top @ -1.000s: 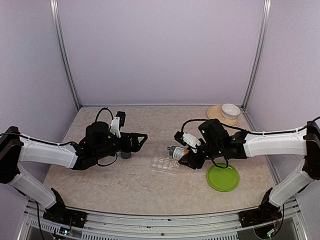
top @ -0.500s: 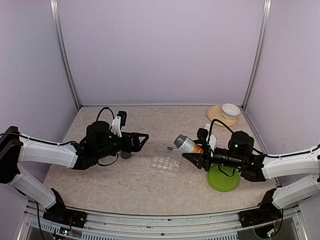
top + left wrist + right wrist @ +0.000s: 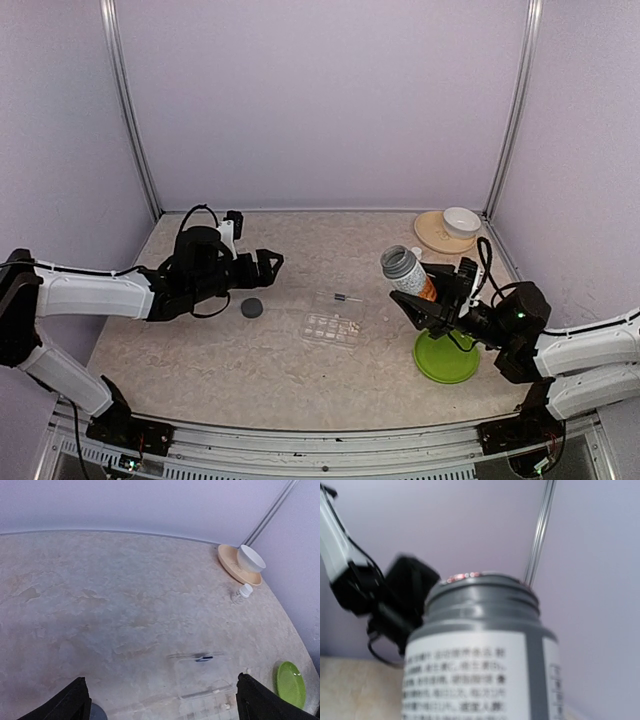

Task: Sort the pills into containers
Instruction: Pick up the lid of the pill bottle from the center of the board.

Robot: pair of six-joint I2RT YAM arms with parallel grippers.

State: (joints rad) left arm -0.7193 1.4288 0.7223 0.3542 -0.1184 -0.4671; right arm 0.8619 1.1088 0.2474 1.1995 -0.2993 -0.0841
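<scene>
The containers, a flat clear organiser (image 3: 333, 323) with small square compartments, lie at mid-table. In the left wrist view its far end shows a black mark (image 3: 204, 658) and its near end small pale specks, perhaps pills (image 3: 227, 705). My right gripper (image 3: 428, 296) is shut on a grey bottle (image 3: 408, 272), holding it in the air, tilted, above the green plate (image 3: 445, 358). In the right wrist view the bottle's white label (image 3: 470, 680) and uncapped grey threaded neck fill the frame. My left gripper (image 3: 270, 266) is open and empty, left of the organiser (image 3: 161, 677).
A dark grey cap (image 3: 251, 309) lies on the table below the left gripper. A white bowl (image 3: 461, 221) sits on a tan plate (image 3: 436, 232) in the far right corner, with a small white-capped vial (image 3: 242, 592) beside it. Walls enclose the table.
The right arm has drawn back to the right, carrying the bottle from over the organiser to above the green plate and tipping it more upright. The left gripper has retreated left, uncovering the grey cap.
</scene>
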